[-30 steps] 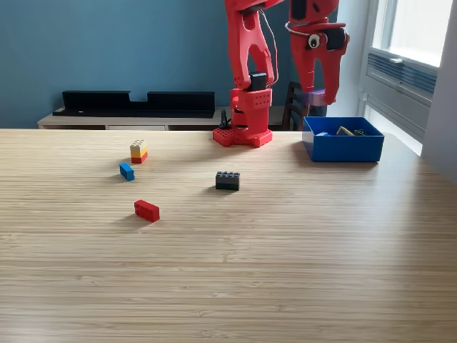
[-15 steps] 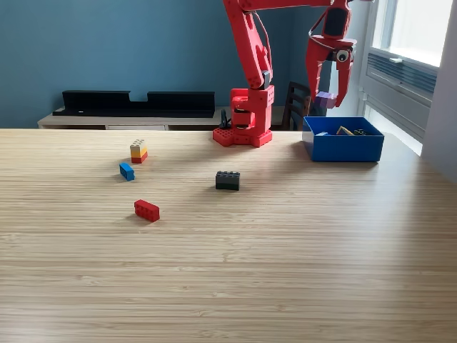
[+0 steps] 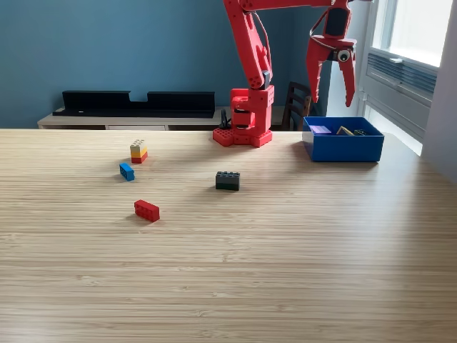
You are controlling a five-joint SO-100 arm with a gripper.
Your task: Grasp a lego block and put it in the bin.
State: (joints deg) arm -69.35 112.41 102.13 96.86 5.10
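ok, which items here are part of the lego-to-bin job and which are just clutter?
Job:
claw, open, over the bin
blue bin, purple block inside
loose blocks: black, red, blue, stacked tan/yellow/red

Clutter:
black tray on the back shelf
window unit

A single exterior view looks across the wooden table [image 3: 235, 279] from its near edge, set well above the tabletop, and tilted down over it toward the blue back wall [image 3: 107, 50]. The arm's base [image 3: 244, 121] serves as the landmark: it stands at the table's far edge, slightly to the right of the frame's centre, well away from the camera. Beyond the base runs a low sideboard [image 3: 128, 118] against the wall; to the base's right in this view a window [image 3: 418, 32] closes the frame. The arm's upper part is cropped by the top edge.
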